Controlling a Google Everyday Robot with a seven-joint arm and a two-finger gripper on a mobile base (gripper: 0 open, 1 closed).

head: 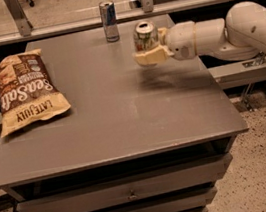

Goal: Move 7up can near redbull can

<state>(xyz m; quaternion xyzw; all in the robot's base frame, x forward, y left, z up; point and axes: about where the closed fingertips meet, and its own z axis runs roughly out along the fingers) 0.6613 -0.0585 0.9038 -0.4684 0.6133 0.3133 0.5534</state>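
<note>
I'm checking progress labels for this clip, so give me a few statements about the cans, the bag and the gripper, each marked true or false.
1. The gripper is closed on the 7up can, over the right part of the table. True.
2. The 7up can touches the redbull can. False: bare tabletop shows between them; the redbull can is to its left in the picture and farther back.
3. The redbull can stands upright near the table's far edge. True.
4. The chip bag lies under the gripper. False: it lies flat at the left side of the table, well away from the gripper.
</note>
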